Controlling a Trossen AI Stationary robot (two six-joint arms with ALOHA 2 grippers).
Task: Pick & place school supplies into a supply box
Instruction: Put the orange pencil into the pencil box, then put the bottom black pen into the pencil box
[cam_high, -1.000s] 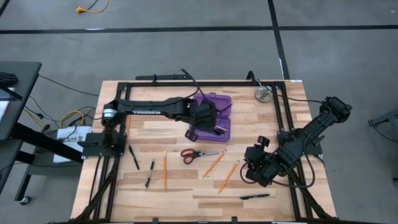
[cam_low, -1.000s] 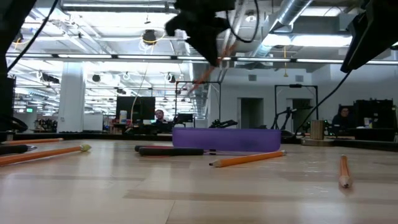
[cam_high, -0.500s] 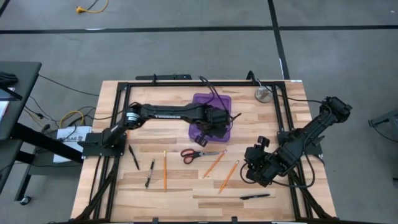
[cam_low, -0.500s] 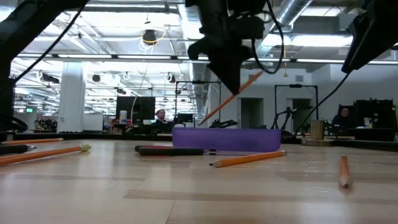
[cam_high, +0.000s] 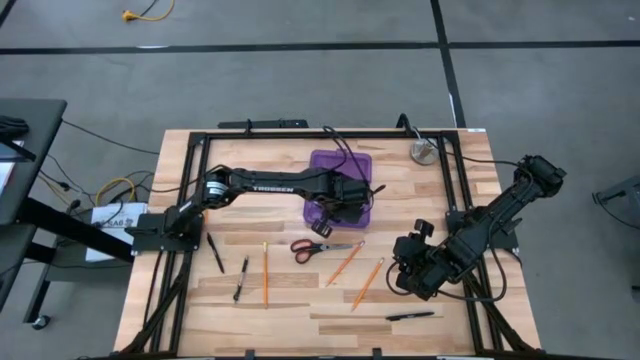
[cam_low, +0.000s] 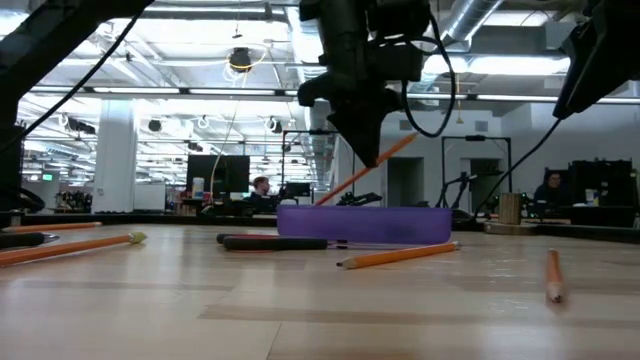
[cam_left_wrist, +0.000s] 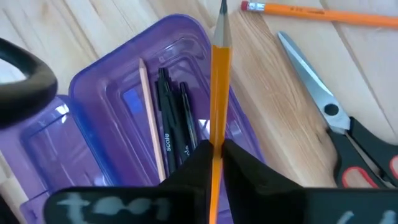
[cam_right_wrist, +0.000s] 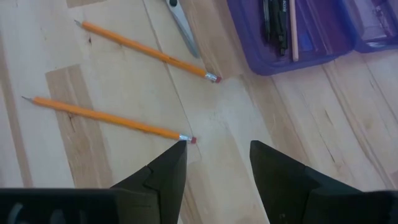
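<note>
Left wrist view, left hand (cam_left_wrist: 213, 152) pinching thin orange pencil (cam_left_wrist: 219, 93), translucent purple case (cam_left_wrist: 99, 99)

Two matte-black jointed arms (cam_high: 270, 183), white lettering, looped black cables, blunt wedge-shaped fingers (cam_right_wrist: 165, 174)

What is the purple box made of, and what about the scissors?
The purple box looks like shiny see-through plastic: the pens inside and the wood under it show through its walls. The scissors seem to have smooth grey metal blades that catch the light, with black handles trimmed in red, probably plastic.
</note>
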